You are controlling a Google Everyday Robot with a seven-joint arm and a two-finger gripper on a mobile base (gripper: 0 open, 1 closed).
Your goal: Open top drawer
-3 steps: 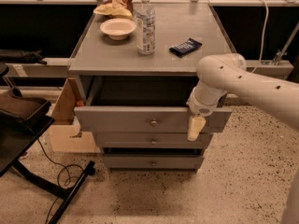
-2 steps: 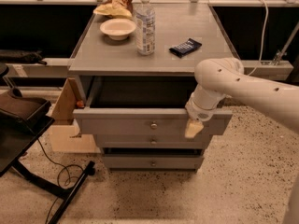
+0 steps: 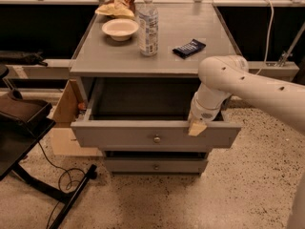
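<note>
The top drawer (image 3: 119, 134) of the grey cabinet is pulled well out, and its dark grey inside shows. Its front panel has one small round metal knob (image 3: 157, 139) at the centre. My gripper (image 3: 197, 127) sits at the top edge of the drawer's front panel, to the right of the knob. The white arm reaches in from the right. A narrower grey drawer (image 3: 156, 166) with its own knob is below, pushed in.
On the cabinet top (image 3: 190, 63) stand a white bowl (image 3: 120, 28), a water bottle (image 3: 148, 25), a dark blue packet (image 3: 189, 47) and a chip bag (image 3: 119, 1). A cardboard box (image 3: 64, 113) and a black stand (image 3: 28, 128) with a cable are at the left.
The top drawer has slid further out towards the camera. My gripper has stayed at the front panel's top edge and come out with it.
</note>
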